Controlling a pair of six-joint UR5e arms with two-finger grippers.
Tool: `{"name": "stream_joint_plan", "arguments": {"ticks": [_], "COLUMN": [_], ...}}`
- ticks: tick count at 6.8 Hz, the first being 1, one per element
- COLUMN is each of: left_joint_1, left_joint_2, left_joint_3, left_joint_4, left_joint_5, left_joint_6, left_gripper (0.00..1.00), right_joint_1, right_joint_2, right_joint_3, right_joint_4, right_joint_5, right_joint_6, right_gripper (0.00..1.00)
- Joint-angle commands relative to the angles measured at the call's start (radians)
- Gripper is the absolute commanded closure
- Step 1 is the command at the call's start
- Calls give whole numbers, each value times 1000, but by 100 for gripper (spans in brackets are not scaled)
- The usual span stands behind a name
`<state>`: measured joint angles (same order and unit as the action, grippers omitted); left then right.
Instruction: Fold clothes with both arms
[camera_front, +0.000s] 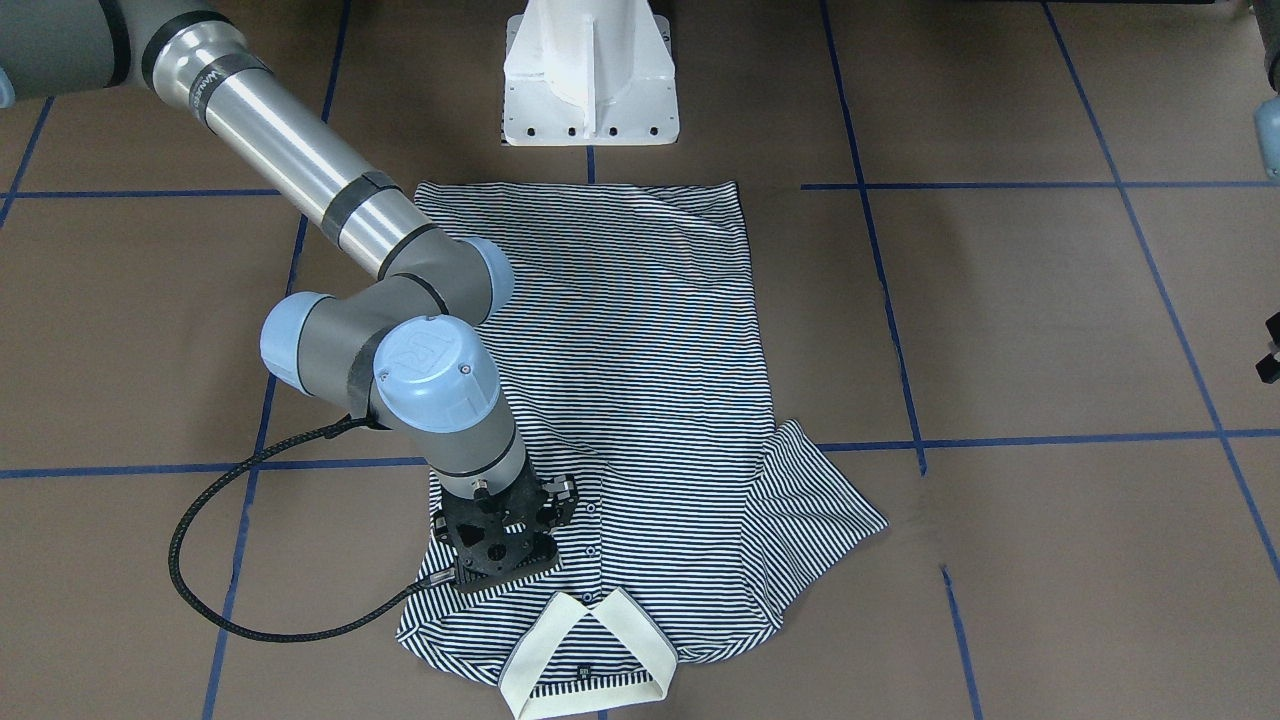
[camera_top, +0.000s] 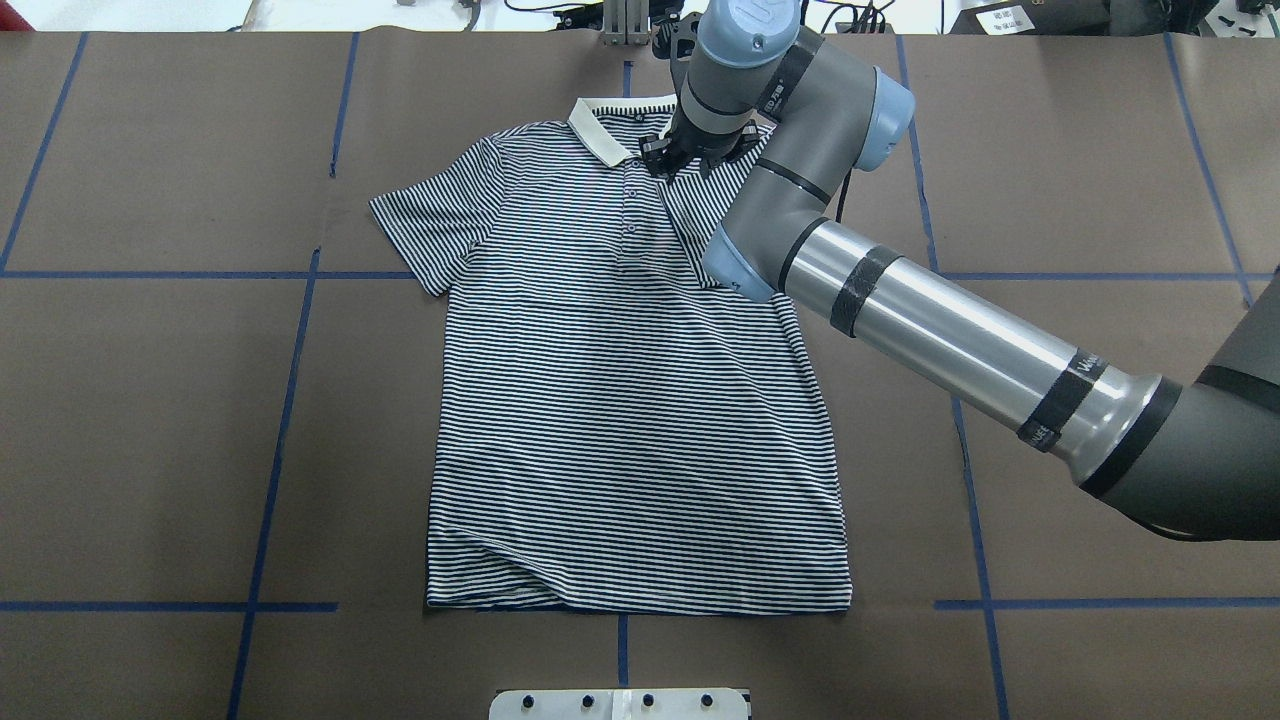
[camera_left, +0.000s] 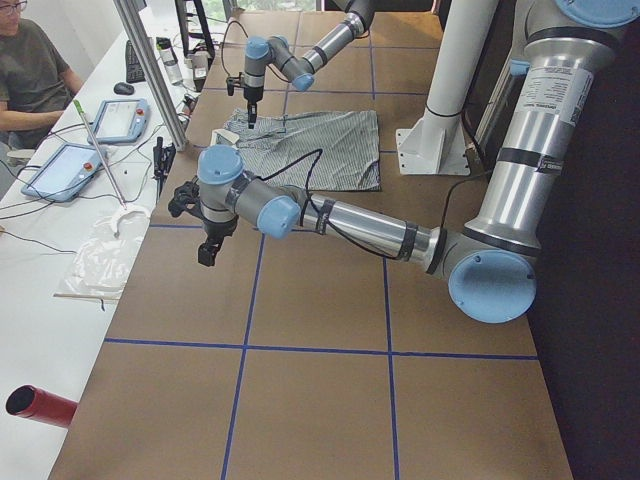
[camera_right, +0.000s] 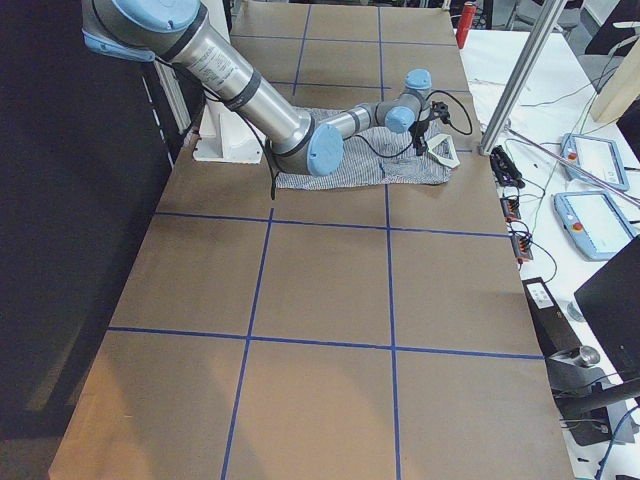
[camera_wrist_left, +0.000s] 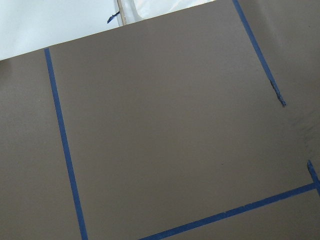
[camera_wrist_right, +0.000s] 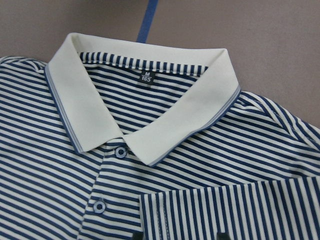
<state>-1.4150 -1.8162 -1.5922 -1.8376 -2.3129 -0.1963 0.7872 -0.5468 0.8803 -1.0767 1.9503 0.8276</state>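
the polo shirt (camera_top: 620, 400) lay flat and face up on the worktop (camera_top: 150, 420). it was a thin knit in fine navy-and-white bars, with a smooth cream collar (camera_wrist_right: 180, 120) edged in pale blue. the right gripper (camera_top: 690, 160) stood over the chest just beside that collar, directly above a sleeve (camera_wrist_right: 225, 210) folded in across the front, its stitched hem lying straight. in the right wrist view its fingertips (camera_wrist_right: 220, 235) showed only as two dark specks set apart at the lower edge, so the gripper was spread and held nothing. two small round buttons (camera_wrist_right: 120, 152) sat on the placket beside it; the other sleeve (camera_top: 430, 225) lay spread out flat, away from it. the left gripper (camera_left: 207, 252) hung above bare worktop, well apart from the shirt; it was spread wide. the worktop was a matt brown sheet gridded with blue tape (camera_top: 290, 400). beyond the right gripper ran a white bench (camera_left: 40, 290).
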Motion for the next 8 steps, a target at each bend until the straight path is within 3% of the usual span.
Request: {"name": "stream_joint_plan", "arguments": {"ticks": [1,3,5,6,7,8], "left_joint_1": [19,158,381,490,533,554], "left_joint_2": [-35,-98,-156,-205,-266,-302], "left_joint_3": [21,37,37,76,162,246], "left_joint_4": [-28,-115,-184,-187,-205,-271], "left_joint_5": [3,45,247,385,464,492], "left_joint_6": [-88,-428,-819,-941,-998,-1052], "left_gripper": [0,0,0,0,0,0], "right_joint_1": [29,88,122,144,180,201], "right_joint_2": [-31,-85,-250,-281,-304,-376], "right_joint_3": [3,44,379,438,440,503], "right_joint_4": [-5,-61,-327,-426,-440,-428], "right_joint_5": [1,62,125,177,274,338], "right_joint_6": [-11,-31,-72,-220,-281,-271], "right_gripper": [0,0,0,0,0,0]}}
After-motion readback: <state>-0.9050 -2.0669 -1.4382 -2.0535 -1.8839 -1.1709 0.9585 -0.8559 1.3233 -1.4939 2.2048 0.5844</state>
